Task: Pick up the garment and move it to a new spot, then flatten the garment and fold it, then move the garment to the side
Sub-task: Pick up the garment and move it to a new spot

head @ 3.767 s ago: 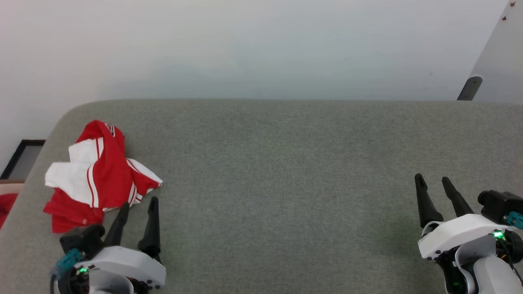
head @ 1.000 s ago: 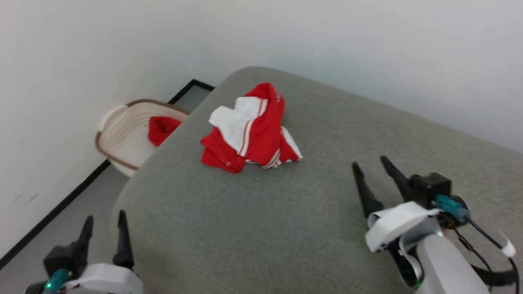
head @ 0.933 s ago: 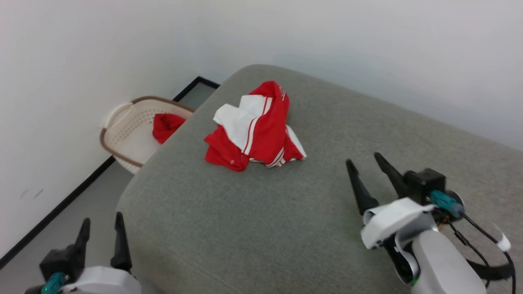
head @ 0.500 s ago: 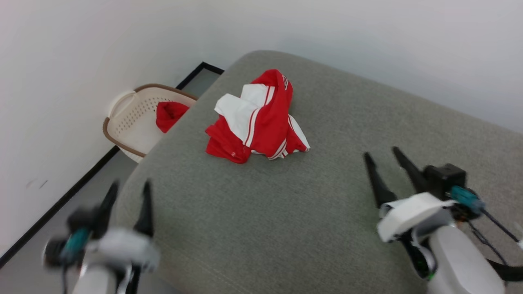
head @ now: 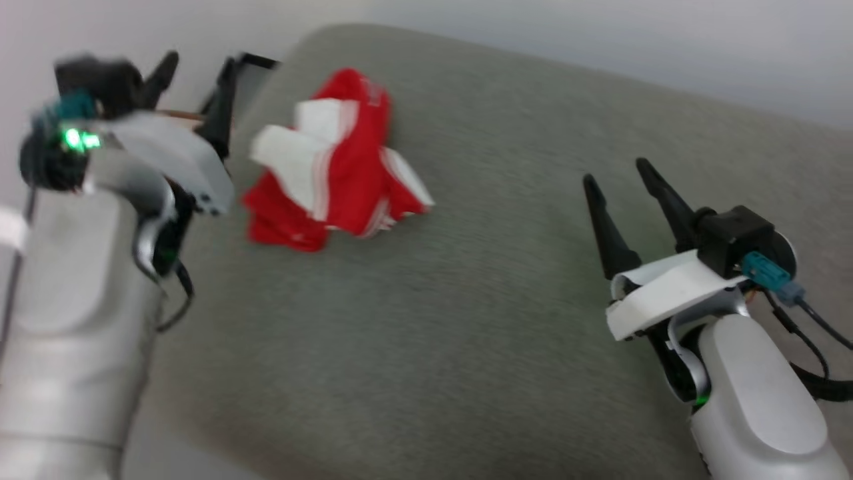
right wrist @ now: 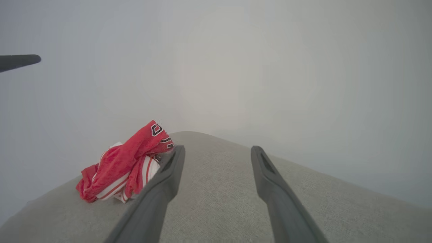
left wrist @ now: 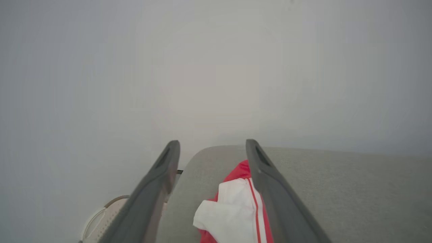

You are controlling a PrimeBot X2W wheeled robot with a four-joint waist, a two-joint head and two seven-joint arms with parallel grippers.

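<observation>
The head view looks down from the near side onto the cushion (head: 466,300). Both wrist views sit low, facing across it toward the far wall (left wrist: 216,67). All three share the garment (head: 340,167) at its far left.

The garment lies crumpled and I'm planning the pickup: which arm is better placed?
Left, likely. The left gripper is open right beside the garment, which lies straight ahead in the left wrist view. The right gripper, also open, sits farther off across the cushion.

The left pincer (head: 200,63) and the garment (head: 346,167) are blurred; the bottom edge cuts off the basket (left wrist: 98,226).
</observation>
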